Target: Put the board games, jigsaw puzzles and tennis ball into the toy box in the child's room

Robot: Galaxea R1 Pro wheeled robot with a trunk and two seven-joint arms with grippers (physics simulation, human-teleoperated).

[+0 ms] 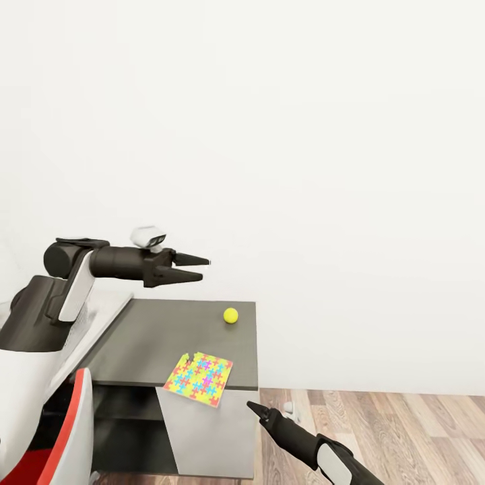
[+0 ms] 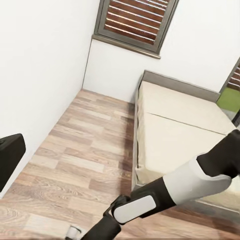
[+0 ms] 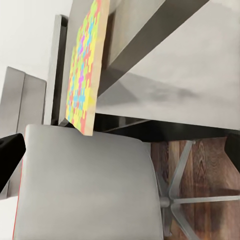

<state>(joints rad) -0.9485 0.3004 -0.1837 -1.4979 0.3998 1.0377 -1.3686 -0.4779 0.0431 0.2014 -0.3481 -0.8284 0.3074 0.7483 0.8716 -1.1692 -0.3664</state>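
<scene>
One jigsaw puzzle (image 1: pixel 199 378), a bright mosaic square, lies on the table's dark grey section (image 1: pixel 155 337) and overhangs its front edge. The right wrist view sees this puzzle (image 3: pixel 82 75) at a low slant. The tennis ball (image 1: pixel 231 314) rests near the far right corner. My left gripper (image 1: pixel 204 269) hovers open above the table's back edge, left of the ball, holding nothing. My right gripper (image 1: pixel 254 407) is low, in front of the table's right end and below the puzzle, open and empty. The bed (image 2: pixel 175 135) appears in the left wrist view. The toy box and board games are out of view.
The red-and-white chair (image 1: pixel 67 431) stands at the table's front left, and its seat (image 3: pixel 85 185) lies left of the puzzle's overhang. The paler desk top (image 1: pixel 101 313) joins on the left. A white wall rises behind the table. Wood floor (image 1: pixel 391 431) lies to the right.
</scene>
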